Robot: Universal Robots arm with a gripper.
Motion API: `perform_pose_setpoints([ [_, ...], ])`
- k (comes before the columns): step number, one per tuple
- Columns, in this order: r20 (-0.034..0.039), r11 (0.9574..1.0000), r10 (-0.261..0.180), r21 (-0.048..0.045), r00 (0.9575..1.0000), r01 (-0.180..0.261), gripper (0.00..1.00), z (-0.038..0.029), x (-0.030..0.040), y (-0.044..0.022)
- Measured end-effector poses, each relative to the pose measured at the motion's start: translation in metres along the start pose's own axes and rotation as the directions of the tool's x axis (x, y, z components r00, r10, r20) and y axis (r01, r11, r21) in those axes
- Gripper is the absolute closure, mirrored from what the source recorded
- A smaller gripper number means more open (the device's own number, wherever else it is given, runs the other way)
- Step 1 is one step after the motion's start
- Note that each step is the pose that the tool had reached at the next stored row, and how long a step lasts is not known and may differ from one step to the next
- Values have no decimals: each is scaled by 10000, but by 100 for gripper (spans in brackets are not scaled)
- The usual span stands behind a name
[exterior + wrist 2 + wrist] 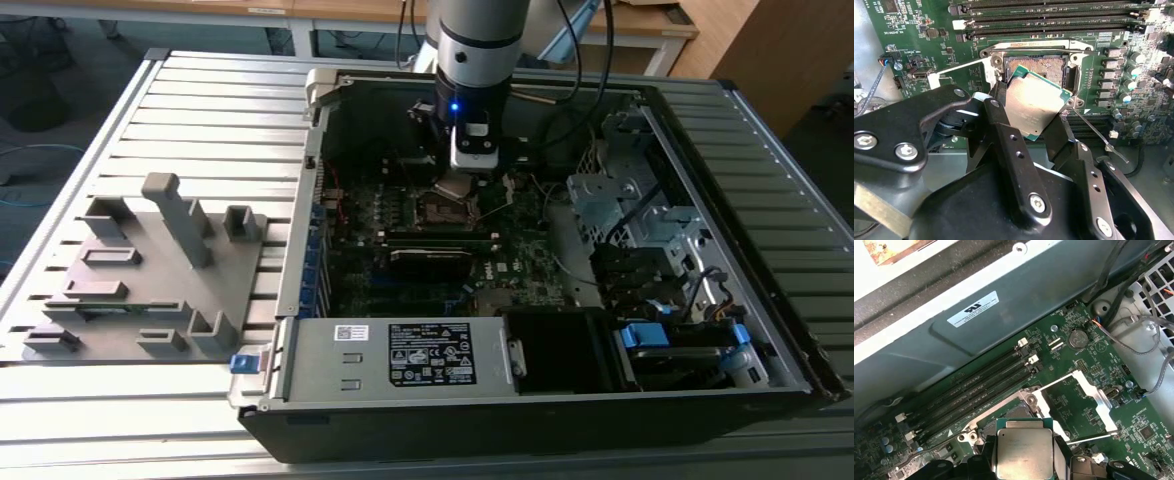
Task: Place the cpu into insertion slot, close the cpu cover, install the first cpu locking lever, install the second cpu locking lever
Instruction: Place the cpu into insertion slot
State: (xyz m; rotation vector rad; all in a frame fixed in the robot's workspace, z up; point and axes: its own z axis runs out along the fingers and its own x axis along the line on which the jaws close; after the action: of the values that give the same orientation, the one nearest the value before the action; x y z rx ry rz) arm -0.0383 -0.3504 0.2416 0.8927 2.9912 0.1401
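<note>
Placement stage: the gripper (1030, 112) is pinching the cpu (1038, 97) over the insertion slot (1036, 67).
The fingers (1006, 137) are clamping two opposite edges, and the cpu is hanging askew over the slot's edge. It is probably handling as light, stiff and fragile (grip the edges, never the underside). Beyond, the cpu cover (1100, 399) is standing open. A white label (972, 308) on the chassis panel (1054, 295) is carrying print, not transcribed here.

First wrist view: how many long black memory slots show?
4 long black memory slots, side by side, running alongside the grey metal panel; the black gripper holding the silver-grey square cpu may hide more.
</note>
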Motion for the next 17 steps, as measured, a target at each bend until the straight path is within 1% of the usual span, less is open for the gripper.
perform_pose_setpoints([
  [2, 9, 10000, 86, -1, 10000, -86, 46, 0, 0, 0],
  [5, 48, 9986, 526, -7, 9986, -526, 46, 4, 0, 0],
  [7, 81, 9960, 894, -12, 9960, -894, 46, 7, 0, -1],
  [9, 113, 9922, 1249, -19, 9921, -1249, 46, 10, 0, -1],
  [11, 146, 9870, 1608, -27, 9869, -1608, 46, 13, 0, -1],
  [13, 176, 9807, 1955, -37, 9806, -1954, 46, 16, 0, -1],
  [14, 192, 9770, 2132, -41, 9768, -2131, 46, 18, 0, -2],
  [17, 240, 9637, 2668, -59, 9634, -2668, 46, 22, 0, -2],
])
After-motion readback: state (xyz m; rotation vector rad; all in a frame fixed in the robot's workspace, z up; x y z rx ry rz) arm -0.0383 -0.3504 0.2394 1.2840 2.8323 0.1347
